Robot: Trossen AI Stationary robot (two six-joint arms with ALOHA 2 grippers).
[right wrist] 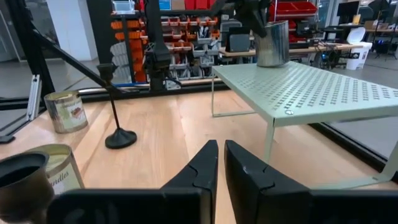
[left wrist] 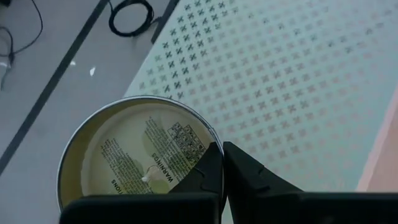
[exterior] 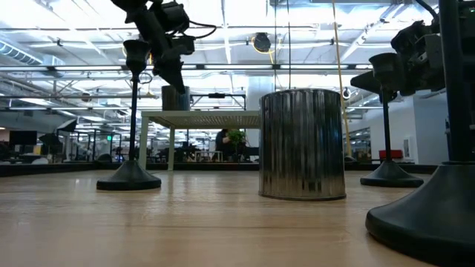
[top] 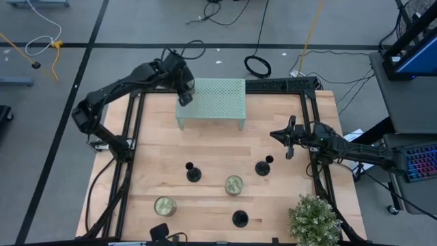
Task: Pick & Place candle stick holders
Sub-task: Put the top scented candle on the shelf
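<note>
1. Oddly, the left gripper (left wrist: 222, 148) is not on a holder. It is pinched shut on the rim of a round tin (left wrist: 124, 155), at the back-left corner of the green shelf (top: 218, 96).
2. Whether the tin's base already rests on the shelf I cannot tell. My advice is to lower it straight, let go only once it sits flat, and keep it clear of the edge.
3. The left arm stretches far across the table's back-left side, with its wrist pointing down over the shelf corner.
4. The three candle stick holders stand upright on the bare wood, well apart: one left (top: 193, 173), one right (top: 262, 167) and one at the front (top: 239, 219).
5. The right gripper (right wrist: 221, 146) waits at the table's right side, closed on nothing.
</note>
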